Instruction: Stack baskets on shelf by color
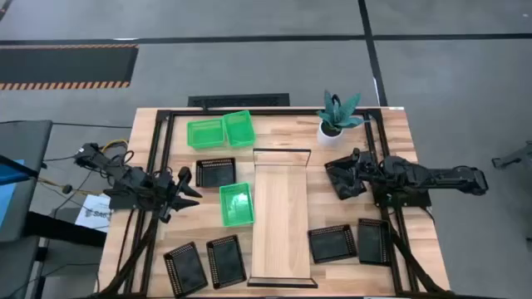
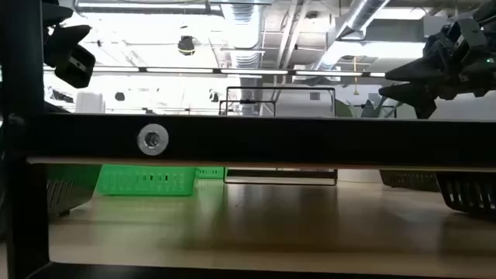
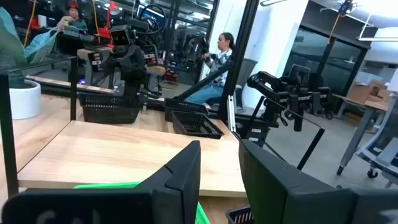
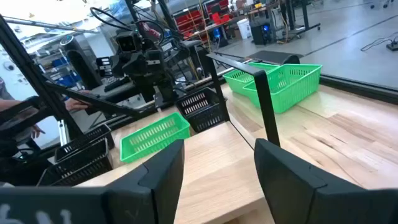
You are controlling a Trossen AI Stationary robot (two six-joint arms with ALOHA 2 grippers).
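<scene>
The shelf (image 1: 281,220), a pale board with a black wire frame (image 1: 282,150) at its far end, lies mid-table. One green basket (image 1: 236,203) rests flat on the table against the shelf's left side, and two more (image 1: 221,130) sit at the far edge. Black baskets lie around: one (image 1: 215,172) left of the shelf, two (image 1: 204,264) near left, two (image 1: 351,242) near right, one (image 1: 343,179) under my right gripper. My left gripper (image 1: 193,189) hovers open left of the single green basket. My right gripper (image 1: 337,170) hovers open above the table, right of the shelf.
A white potted plant (image 1: 337,118) stands at the far right. Black rails (image 1: 163,158) frame the tabletop on its sides. The shelf's top (image 3: 112,155) is bare wood. People and other robot stations show in the room behind.
</scene>
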